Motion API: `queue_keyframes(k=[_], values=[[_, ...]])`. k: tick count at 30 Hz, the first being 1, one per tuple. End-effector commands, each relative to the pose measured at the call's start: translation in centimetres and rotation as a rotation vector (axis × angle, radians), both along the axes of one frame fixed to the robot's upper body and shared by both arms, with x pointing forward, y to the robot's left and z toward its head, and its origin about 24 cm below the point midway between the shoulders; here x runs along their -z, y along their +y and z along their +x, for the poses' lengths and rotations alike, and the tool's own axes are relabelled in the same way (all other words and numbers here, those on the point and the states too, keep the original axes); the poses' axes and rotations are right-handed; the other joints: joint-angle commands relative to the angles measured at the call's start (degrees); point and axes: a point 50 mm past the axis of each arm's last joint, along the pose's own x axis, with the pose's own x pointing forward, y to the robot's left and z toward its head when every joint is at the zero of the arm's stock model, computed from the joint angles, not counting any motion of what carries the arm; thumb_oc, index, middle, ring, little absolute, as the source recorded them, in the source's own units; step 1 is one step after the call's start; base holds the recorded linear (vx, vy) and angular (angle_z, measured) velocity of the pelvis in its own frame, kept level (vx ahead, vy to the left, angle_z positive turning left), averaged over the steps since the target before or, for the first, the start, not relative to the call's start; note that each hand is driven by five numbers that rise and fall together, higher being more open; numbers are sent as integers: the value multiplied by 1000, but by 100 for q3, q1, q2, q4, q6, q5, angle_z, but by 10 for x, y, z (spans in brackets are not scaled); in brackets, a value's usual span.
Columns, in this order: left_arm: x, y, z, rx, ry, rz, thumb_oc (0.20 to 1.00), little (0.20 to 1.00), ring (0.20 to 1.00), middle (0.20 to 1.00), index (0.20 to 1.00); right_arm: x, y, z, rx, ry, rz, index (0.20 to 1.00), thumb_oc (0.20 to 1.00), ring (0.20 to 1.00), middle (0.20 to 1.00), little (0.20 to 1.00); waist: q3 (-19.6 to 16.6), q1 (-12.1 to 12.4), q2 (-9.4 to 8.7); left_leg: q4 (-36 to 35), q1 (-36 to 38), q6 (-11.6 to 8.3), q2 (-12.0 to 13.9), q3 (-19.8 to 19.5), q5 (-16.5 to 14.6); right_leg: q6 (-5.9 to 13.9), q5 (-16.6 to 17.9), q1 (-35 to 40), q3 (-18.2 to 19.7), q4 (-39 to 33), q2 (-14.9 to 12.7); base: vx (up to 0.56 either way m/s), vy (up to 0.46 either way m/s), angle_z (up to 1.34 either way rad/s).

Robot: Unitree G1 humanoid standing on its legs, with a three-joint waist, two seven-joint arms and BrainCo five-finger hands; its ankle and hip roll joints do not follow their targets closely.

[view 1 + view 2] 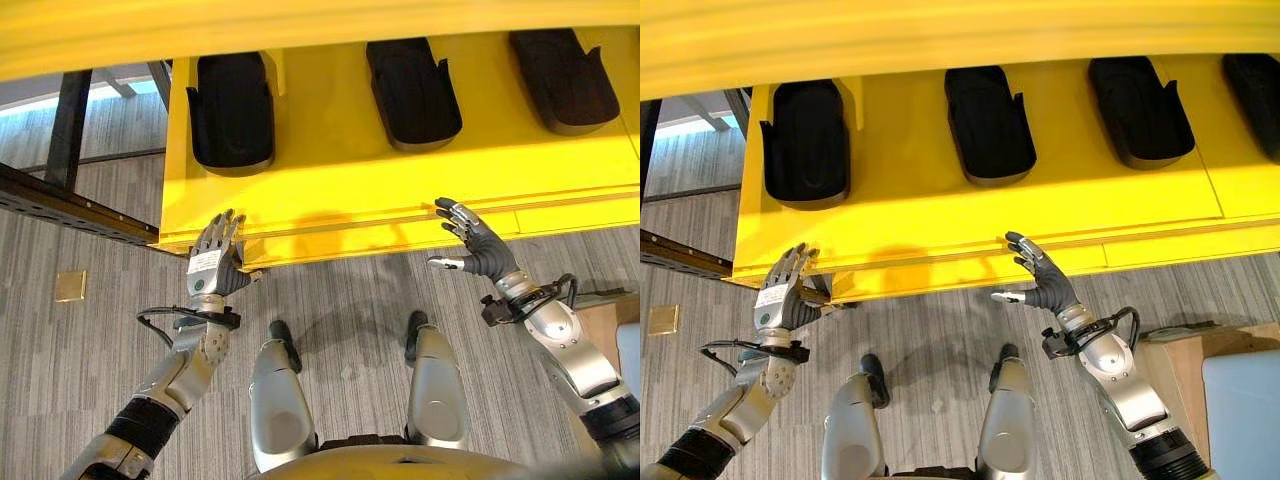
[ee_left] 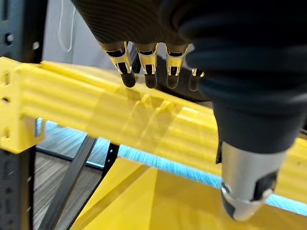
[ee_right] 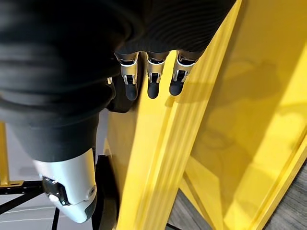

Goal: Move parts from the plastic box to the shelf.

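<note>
- Left hand (image 1: 215,262) spread, empty, fingertips at the yellow shelf (image 1: 400,190) edge
- Right hand (image 1: 472,248) spread, empty, just below the same edge
- Black parts (image 1: 232,112) lie on the shelf beyond both hands

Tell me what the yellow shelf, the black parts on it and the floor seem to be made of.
Yellow shelf: likely painted metal; smooth and glossy, with folded ridges along its front edge and soft reflections.
Black parts: probably moulded plastic or rubber; matt, with rounded edges and raised rims.
Floor: looks like grey carpet with a fine striped weave and no shine.
</note>
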Motion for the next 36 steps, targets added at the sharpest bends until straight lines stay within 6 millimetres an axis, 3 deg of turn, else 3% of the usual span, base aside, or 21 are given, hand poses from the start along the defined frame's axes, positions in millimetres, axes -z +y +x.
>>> queue_keyframes(k=[1,18,29,36], values=[[-25,-1,4,67,-129,87,1000,1000,1000,1000,1000,-23,4,3,-11,-133,45,1000,1000,1000,1000,1000,15,29,-91,292,334,451,-253,337,-628,-84,-164,338,-133,75,202,0,0,0],[-16,-8,30,14,-51,144,1000,1000,1000,1000,1000,-12,13,7,-56,-87,45,1000,1000,1000,1000,1000,-138,-105,-203,383,336,444,-170,326,-630,-60,-164,321,-44,173,290,29,-4,-1],[1,5,32,-124,18,110,1000,1000,1000,1000,1000,-6,16,6,-69,-63,38,1000,1000,1000,1000,1000,-194,-192,-217,481,348,446,-144,359,-664,-69,-192,304,30,255,326,32,10,-3],[-1,7,36,-156,6,119,1000,1000,1000,1000,1000,-4,16,6,-75,-48,34,1000,1000,1000,1000,1000,-229,-227,-228,552,331,458,-132,363,-691,-76,-212,294,55,310,338,32,9,-3]])
